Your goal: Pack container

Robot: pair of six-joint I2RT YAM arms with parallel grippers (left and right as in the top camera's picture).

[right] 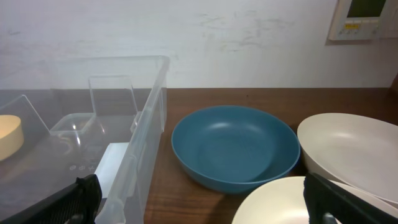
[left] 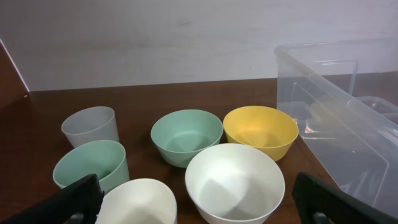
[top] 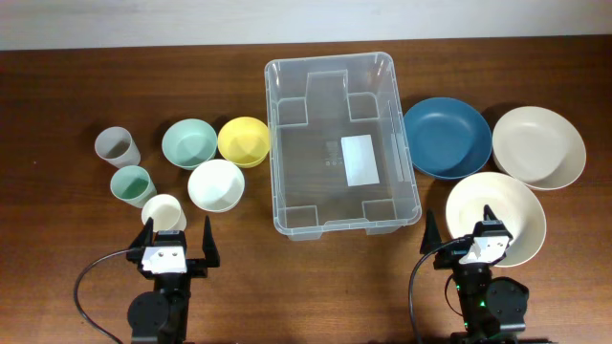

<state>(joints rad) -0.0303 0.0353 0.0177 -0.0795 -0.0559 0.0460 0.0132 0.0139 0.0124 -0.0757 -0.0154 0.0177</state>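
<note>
- container (top: 316,172): clear bin, upright at mid-desk and nearer the far edge; it holds nothing but its white label.
- wide bowls, toward the desk's right edge: blue bowl (top: 446,137) just beside the bin's right wall, beige bowl (top: 538,145) beyond it, cream bowl (top: 502,205) by the near edge.
- small bowls, left of the bin: green bowl (top: 188,143), yellow bowl (top: 243,140), white bowl (top: 215,184).
- cups, toward the left edge: grey cup (top: 118,148), green cup (top: 132,185), cream cup (top: 164,208).
- left gripper (top: 179,229): jaws wide, holding nothing, at the near edge by the cream cup.
- right gripper (top: 460,222): jaws wide, holding nothing, over the cream bowl's rim.
- judgement: first pick pending. advise pinching a rim, one finger inside and one outside. wide bowls go in first, like pieces nested, cups last.
</note>
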